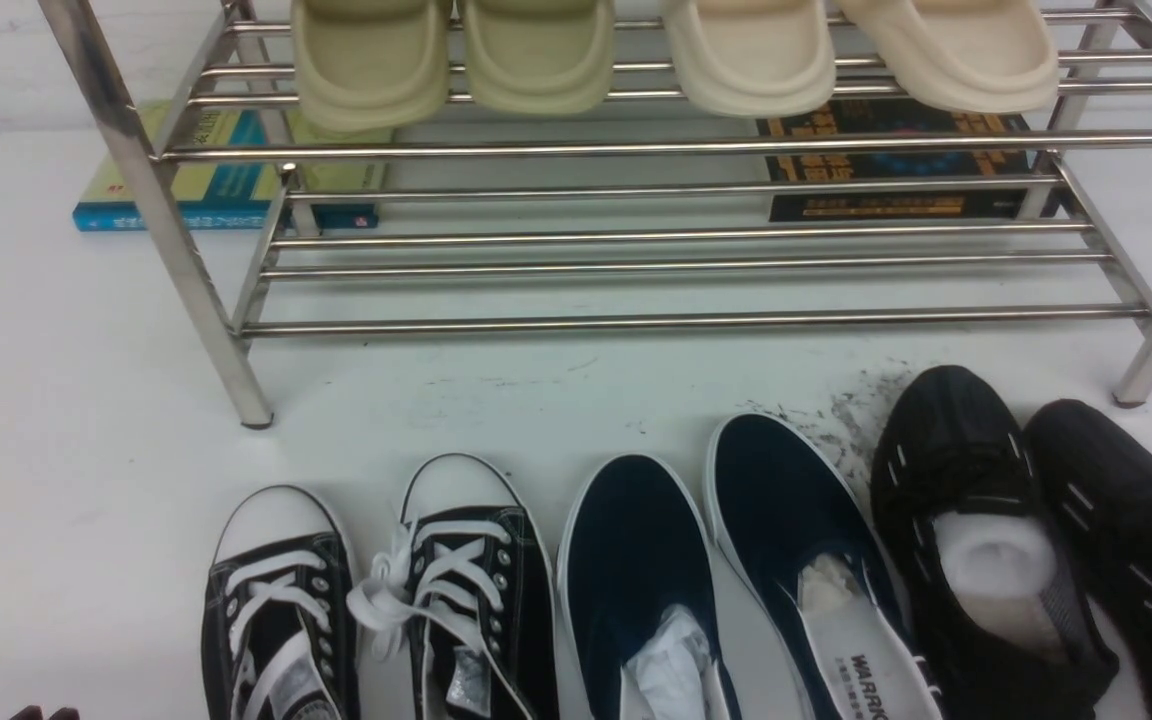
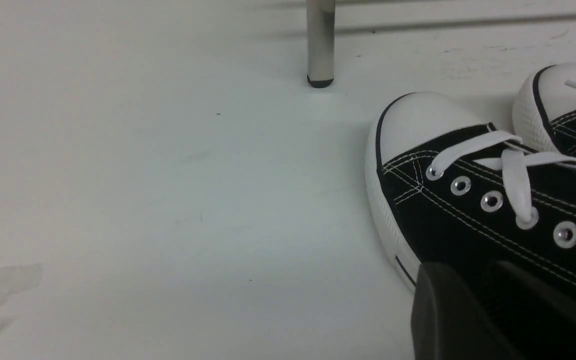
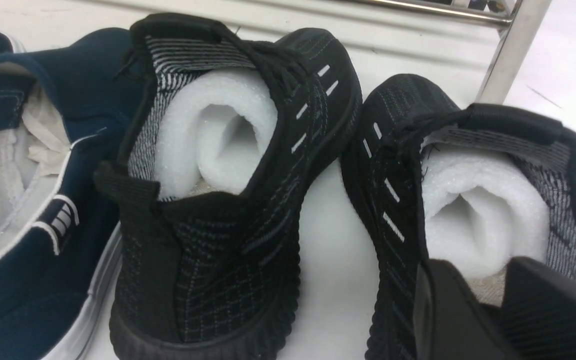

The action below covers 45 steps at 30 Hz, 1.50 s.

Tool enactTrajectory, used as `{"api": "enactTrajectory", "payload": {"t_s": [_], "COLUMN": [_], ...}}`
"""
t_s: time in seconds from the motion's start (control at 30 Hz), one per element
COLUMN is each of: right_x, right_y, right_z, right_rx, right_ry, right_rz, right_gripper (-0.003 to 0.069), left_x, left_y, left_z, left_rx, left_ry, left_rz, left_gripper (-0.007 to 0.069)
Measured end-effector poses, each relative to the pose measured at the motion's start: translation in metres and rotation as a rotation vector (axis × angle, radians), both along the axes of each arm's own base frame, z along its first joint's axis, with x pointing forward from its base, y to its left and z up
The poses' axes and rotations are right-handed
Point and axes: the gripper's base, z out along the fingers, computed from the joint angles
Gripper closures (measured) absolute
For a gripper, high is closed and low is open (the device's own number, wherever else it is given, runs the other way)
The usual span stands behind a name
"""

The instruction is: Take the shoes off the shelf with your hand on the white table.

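Right gripper [image 3: 493, 310] fingers, lower right of its wrist view, sit over the right black shoe's heel; jaw state unclear. Left gripper [image 2: 468, 320]: likewise unclear. Black shoes [image 1: 1026, 540] stand on the white table [image 1: 66, 400], shelf [image 1: 676, 240] lower tier bare; task looks nearly complete.

White table [image 1: 56, 380] under shelf [image 1: 636, 322], books, three shoe pairs.

I see the black knit shoes [image 1: 976, 540] standing upright side by side on the white table [image 1: 66, 400], just in front of the shelf [image 1: 676, 240], near its right front leg, toes toward it, white foam filling each opening.
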Motion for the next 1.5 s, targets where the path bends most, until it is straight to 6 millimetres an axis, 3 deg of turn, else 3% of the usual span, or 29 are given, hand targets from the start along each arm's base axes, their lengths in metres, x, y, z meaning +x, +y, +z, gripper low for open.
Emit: {"api": "enactTrajectory", "payload": {"t_s": [1.5], "right_x": [0.0], "right_y": [0.0], "right_z": [0.0], "right_rx": [0.0], "right_ry": [0.0], "right_rz": [0.0], "right_gripper": [0.0421], "left_x": [0.0], "left_y": [0.0], "left_z": [0.0001], "left_rx": [0.0], "left_ry": [-0.001], "left_rz": [0.0], "left_gripper": [0.0449]}}
